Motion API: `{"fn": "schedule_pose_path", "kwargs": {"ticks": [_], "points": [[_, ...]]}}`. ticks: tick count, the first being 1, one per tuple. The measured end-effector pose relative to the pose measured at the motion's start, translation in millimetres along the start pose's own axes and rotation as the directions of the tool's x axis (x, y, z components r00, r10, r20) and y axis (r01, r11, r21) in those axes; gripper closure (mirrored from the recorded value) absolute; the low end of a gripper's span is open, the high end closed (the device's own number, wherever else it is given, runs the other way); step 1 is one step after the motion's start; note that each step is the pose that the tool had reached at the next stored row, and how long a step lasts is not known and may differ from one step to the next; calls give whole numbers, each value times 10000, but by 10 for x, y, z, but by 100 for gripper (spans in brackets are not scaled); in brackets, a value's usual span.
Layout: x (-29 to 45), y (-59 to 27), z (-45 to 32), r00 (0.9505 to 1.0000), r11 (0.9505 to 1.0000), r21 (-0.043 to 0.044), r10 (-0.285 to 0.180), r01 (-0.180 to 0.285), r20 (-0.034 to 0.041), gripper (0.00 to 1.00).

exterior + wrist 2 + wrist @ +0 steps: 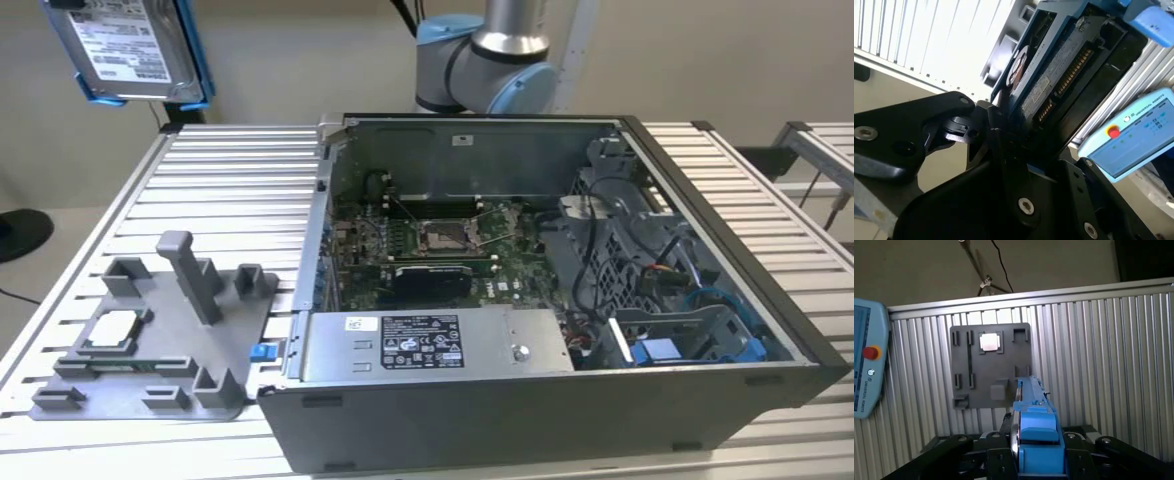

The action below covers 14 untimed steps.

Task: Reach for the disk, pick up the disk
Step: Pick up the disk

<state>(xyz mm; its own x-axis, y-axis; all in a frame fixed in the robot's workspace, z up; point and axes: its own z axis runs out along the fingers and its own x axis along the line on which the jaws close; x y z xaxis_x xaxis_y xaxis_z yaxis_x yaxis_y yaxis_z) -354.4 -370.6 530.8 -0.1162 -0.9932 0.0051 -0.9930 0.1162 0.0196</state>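
Observation:
The disk (127, 50), a silver drive with a white label and a blue frame, hangs high in the air at the exterior view's far left, above the slatted table. In the first wrist view the disk (1036, 432) stands edge-on between the black fingers of my gripper (1036, 455), which is shut on it. The second wrist view shows the disk's underside (1054, 75) and connector, with my gripper (1004, 137) clamped on its near end.
Below the disk lies a grey fixture plate (147, 345) with upright posts and a small silver processor chip (114, 330). An open computer case (534, 300) takes up the table's middle. The arm's base (487, 60) stands behind the case. A teach pendant (866, 365) lies beside the table.

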Motion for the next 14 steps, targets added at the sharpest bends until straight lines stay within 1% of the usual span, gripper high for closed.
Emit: {"fn": "schedule_pose_path", "kwargs": {"ticks": [14], "points": [[-66, -564, -5, 10000, 10000, -2, 0, 0, -1, 100]]}}
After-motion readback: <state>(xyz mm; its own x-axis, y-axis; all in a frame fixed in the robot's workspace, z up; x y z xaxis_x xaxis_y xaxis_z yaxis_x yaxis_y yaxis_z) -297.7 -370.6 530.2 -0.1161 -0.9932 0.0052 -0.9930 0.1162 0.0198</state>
